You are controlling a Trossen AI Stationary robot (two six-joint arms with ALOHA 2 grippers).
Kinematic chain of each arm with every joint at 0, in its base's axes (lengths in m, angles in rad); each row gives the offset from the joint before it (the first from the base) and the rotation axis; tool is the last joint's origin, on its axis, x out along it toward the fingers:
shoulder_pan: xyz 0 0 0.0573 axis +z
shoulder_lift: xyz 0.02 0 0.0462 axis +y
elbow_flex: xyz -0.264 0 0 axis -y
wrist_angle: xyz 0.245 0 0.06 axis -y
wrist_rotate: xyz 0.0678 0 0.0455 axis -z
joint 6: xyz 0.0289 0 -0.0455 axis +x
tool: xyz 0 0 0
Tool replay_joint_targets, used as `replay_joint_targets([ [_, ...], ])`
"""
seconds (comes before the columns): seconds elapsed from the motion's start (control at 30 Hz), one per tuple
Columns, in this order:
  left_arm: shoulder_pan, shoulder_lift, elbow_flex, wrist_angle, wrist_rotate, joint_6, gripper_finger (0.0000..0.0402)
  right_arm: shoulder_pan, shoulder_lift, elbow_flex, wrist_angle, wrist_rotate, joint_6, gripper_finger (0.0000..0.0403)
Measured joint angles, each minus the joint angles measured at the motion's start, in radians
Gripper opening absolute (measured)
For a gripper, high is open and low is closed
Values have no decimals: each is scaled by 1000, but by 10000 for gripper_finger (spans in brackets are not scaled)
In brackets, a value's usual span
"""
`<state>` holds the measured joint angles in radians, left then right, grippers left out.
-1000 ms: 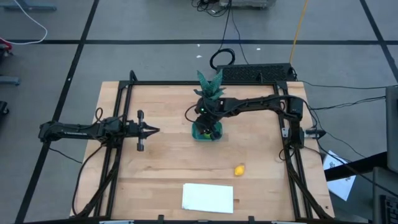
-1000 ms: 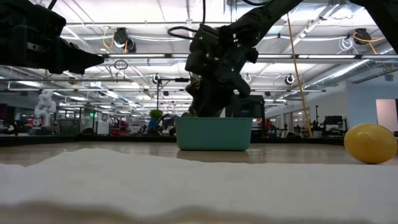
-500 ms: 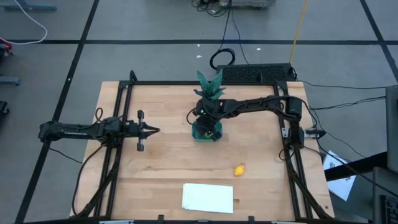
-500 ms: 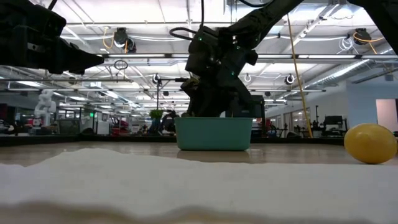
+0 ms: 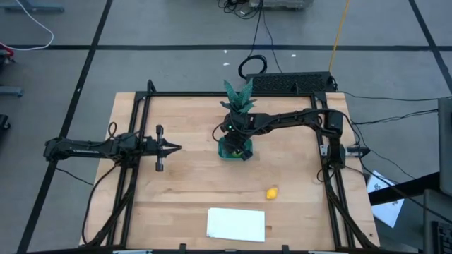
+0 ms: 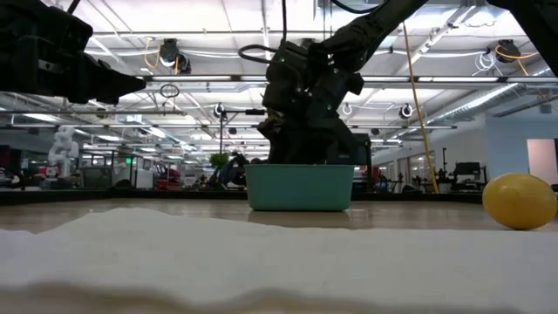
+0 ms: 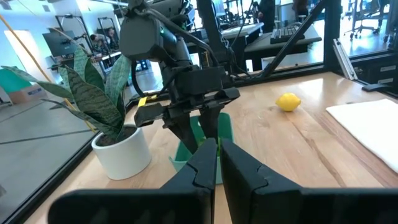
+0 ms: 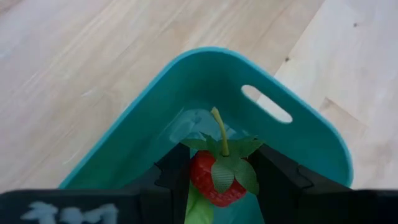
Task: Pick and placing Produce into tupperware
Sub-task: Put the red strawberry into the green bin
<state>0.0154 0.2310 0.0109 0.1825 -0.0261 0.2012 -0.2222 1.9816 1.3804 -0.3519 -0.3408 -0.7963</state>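
Holding the red strawberry (image 8: 214,176) between its fingers, the right gripper (image 8: 217,180) hangs directly above the teal tupperware (image 8: 298,140) floor.

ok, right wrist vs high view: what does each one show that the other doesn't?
Only the right wrist view shows the red strawberry with green leaves and stem, held between the right gripper fingers just over the inside of the teal container, plus a slot handle in its wall.

Only the high view shows the yellow lemon lying apart on the table, the white sheet, the potted plant, and the left gripper idle at the left side.

Both show the teal container and the wooden tabletop.
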Motion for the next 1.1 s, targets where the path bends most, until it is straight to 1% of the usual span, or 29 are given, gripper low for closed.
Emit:
replay_joint_targets([
  [0.17,0,0,0,0,0,-2,26,0,0,0,-13,-5,26,130],
  [0.23,0,0,0,0,0,-2,26,-1,0,0,-40,-29,24,130],
  [0.57,0,0,0,1,0,0,26,-1,0,2,-58,-30,42,130],
  [0.77,0,0,0,1,0,4,26,-14,0,5,-12,-26,74,130],
  [1.0,0,0,0,1,0,3,26,-19,8,6,-4,-28,71,130],
  [1.1,0,0,0,1,1,3,26,-18,18,5,4,-28,97,130],
])
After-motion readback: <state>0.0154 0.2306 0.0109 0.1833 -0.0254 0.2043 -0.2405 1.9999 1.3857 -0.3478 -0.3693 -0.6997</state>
